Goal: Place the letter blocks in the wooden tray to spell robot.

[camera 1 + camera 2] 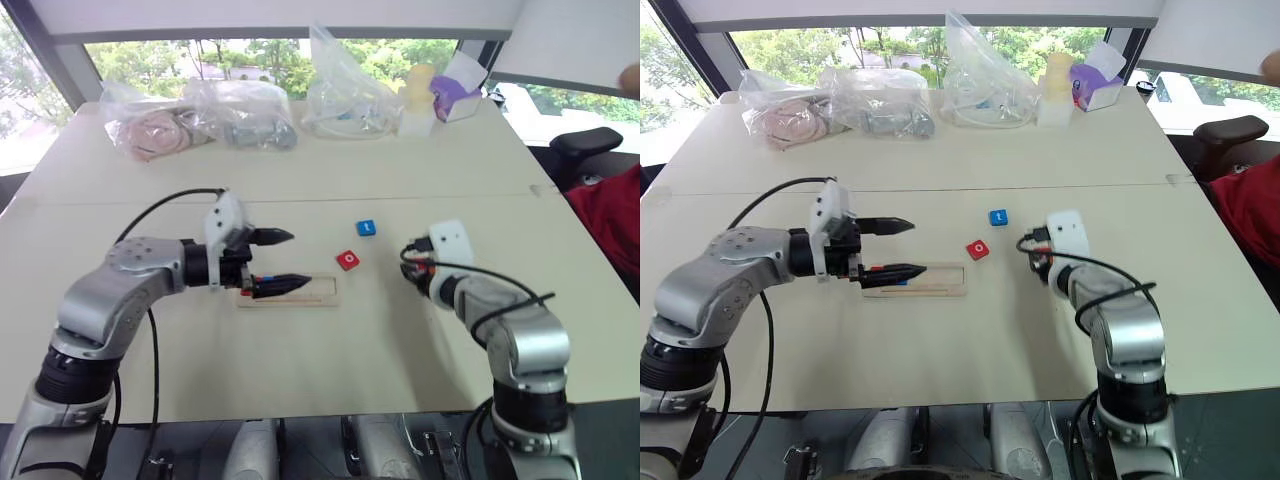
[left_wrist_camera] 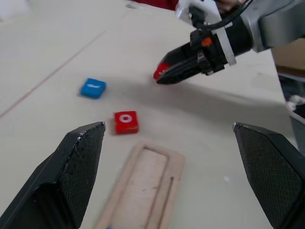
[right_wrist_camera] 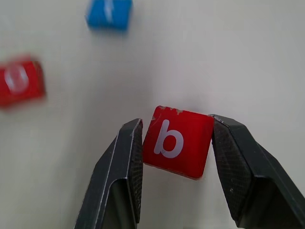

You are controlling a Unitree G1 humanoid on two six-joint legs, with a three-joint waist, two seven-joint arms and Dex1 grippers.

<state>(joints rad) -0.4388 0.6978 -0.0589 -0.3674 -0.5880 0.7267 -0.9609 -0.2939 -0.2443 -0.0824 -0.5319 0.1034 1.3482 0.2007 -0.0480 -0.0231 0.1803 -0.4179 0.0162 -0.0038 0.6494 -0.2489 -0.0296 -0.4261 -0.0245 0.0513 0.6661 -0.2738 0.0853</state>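
Right gripper [image 3: 176, 148] has the red b block [image 3: 177, 140] pinched snug between both fingers, over bare table. Left gripper [image 1: 285, 260] hangs wide open, empty, right above the wooden tray [image 1: 322, 297]. Red o block [image 1: 347, 260] sits at the tray's 1 o'clock, blue t block [image 1: 366, 228] just beyond it.

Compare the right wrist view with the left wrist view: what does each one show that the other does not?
Right wrist view alone: the white letter b on the red block clamped between the right gripper fingers. Left wrist view alone: the wooden tray and the open left gripper. Both share the red o block and the blue block lying on the table.
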